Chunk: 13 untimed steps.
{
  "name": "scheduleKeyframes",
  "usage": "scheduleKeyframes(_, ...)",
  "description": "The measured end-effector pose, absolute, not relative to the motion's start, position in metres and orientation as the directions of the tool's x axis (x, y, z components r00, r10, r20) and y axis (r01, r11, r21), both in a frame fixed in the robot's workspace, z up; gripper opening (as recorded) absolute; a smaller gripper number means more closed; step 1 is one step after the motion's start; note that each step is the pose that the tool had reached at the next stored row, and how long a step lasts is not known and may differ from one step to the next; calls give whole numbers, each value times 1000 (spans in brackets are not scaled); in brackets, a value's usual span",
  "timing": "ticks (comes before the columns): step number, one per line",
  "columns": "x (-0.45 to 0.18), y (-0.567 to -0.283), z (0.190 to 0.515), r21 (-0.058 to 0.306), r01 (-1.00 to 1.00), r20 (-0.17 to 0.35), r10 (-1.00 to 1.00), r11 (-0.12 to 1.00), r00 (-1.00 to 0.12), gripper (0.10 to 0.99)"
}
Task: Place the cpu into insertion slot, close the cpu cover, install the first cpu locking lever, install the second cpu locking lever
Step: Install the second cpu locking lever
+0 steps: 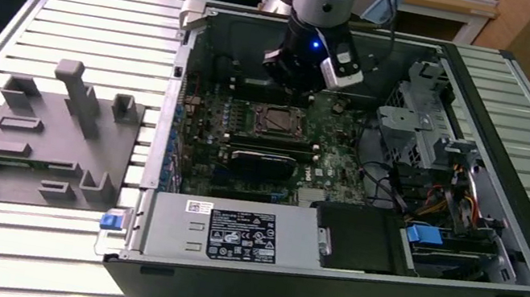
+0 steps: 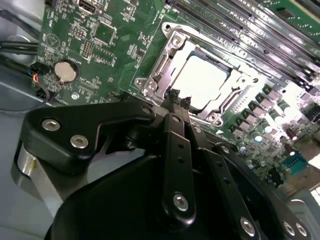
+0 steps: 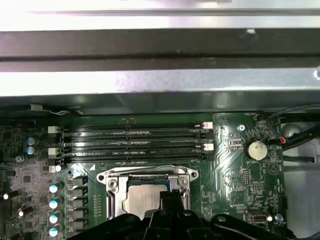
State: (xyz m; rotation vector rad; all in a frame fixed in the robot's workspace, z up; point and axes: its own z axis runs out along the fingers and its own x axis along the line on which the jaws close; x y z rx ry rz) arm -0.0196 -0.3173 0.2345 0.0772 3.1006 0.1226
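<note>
Fingers (image 2: 175, 102) of your gripper (image 1: 299, 81) are pressed together and hold nothing. You see them hang just over the edge of the insertion slot (image 2: 200, 80), in the middle of the green motherboard (image 2: 100, 45). The cpu (image 2: 199, 82) lies flat in that slot, and the cpu cover (image 3: 147, 176) frames it.

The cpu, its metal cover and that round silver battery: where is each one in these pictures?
cpu (image 2: 202, 80): second wrist view, middle of its pale top face.
cpu cover (image 2: 161, 64): second wrist view, one silvery side bar of the frame around the chip.
round silver battery (image 3: 257, 149): first wrist view, centre of its shiny face.
</note>
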Motion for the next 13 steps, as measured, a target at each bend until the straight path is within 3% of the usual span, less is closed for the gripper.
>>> scheduleKeyframes(13, -20, -350, 234, 83, 49, -25, 51, 995, -998, 106)
